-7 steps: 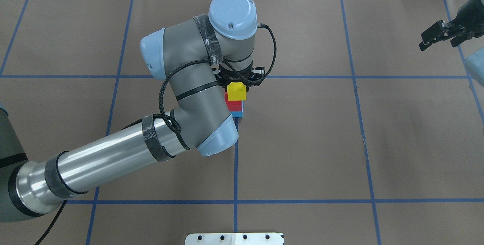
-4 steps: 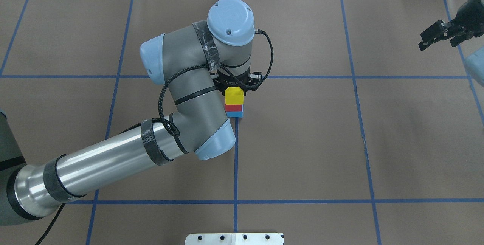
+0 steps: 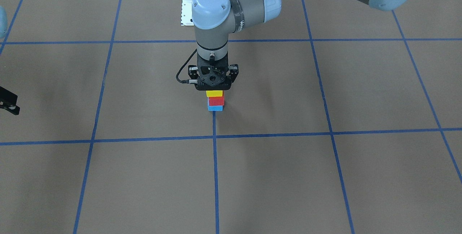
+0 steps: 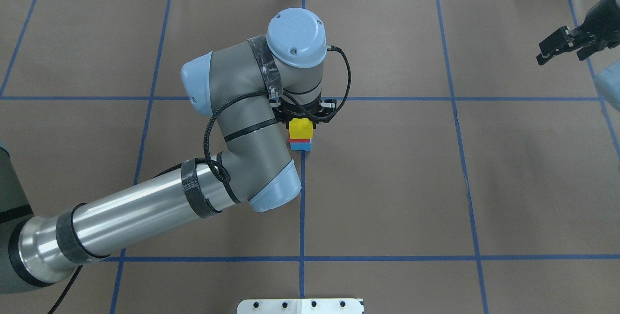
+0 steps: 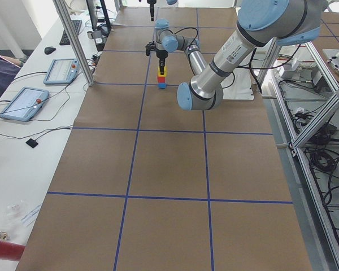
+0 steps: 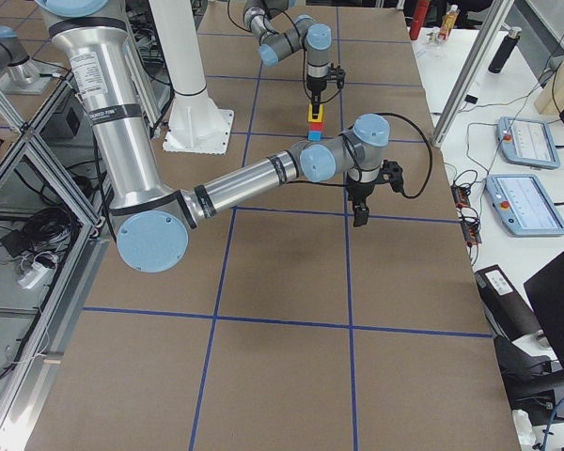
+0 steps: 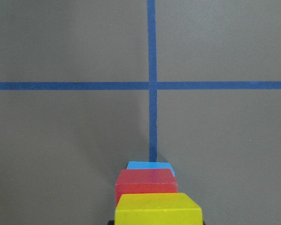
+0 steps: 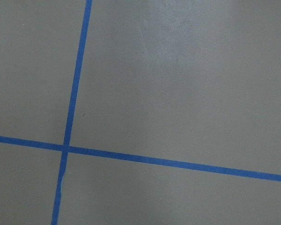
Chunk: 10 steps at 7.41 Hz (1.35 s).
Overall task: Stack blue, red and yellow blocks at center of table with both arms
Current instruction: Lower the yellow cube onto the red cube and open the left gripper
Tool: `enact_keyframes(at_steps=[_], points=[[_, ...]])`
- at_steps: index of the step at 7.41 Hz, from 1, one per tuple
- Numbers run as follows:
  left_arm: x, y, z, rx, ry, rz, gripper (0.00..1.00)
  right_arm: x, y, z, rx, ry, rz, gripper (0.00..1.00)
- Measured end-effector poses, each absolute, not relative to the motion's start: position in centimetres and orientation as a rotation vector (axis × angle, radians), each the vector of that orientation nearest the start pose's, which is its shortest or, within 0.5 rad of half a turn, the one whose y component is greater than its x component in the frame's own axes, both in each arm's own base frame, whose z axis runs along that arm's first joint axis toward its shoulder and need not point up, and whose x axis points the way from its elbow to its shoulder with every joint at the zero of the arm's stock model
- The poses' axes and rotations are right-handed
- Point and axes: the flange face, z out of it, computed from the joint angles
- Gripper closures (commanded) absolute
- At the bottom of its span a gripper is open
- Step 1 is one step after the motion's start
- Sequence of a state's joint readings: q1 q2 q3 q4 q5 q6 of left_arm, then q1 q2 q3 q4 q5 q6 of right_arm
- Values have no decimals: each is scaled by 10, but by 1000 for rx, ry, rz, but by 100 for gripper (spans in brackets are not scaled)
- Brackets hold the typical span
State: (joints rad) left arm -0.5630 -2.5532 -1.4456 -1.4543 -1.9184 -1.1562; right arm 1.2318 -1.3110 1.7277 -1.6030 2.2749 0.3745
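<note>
A blue block (image 3: 215, 108), a red block (image 3: 216, 100) and a yellow block (image 3: 214, 93) stand in one stack near the table's center, on a blue tape line. My left gripper (image 3: 214, 89) points straight down over the stack, shut on the yellow block (image 4: 301, 127), which sits on the red block (image 4: 300, 140). The left wrist view shows yellow (image 7: 158, 208), red (image 7: 145, 180) and blue (image 7: 149, 165) in line. My right gripper (image 4: 564, 48) is open and empty, far off at the table's right edge.
Blue tape lines (image 4: 302, 207) divide the brown table into squares. The white robot base plate (image 4: 300, 306) is at the near edge. Tablets (image 6: 526, 141) lie on a side bench beyond the table. The right wrist view shows only bare table and tape.
My left gripper has come down with the yellow block onto the red one; less of the red block shows from overhead. The right gripper has stayed put.
</note>
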Motion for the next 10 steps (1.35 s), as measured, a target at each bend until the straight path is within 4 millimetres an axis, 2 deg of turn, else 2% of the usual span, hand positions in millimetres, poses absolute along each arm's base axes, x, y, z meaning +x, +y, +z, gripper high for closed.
enact_keyframes(at_steps=[1,2,3,8,9,10], points=[[578,-482,104,51,803,-10,72,-131,-578,448,102,-780,-102,1],[578,-482,103,51,805,-10,20,-131,-578,448,102,-780,-102,1],[577,-482,102,53,807,-10,0,-131,-579,448,102,-780,-102,1],[574,-482,98,54,816,-21,0,-131,-579,448,101,-781,-102,1],[567,-482,92,61,826,-22,0,-129,-579,448,103,-781,-99,1],[549,-482,78,70,846,-23,0,-125,-579,448,106,-780,-100,1]])
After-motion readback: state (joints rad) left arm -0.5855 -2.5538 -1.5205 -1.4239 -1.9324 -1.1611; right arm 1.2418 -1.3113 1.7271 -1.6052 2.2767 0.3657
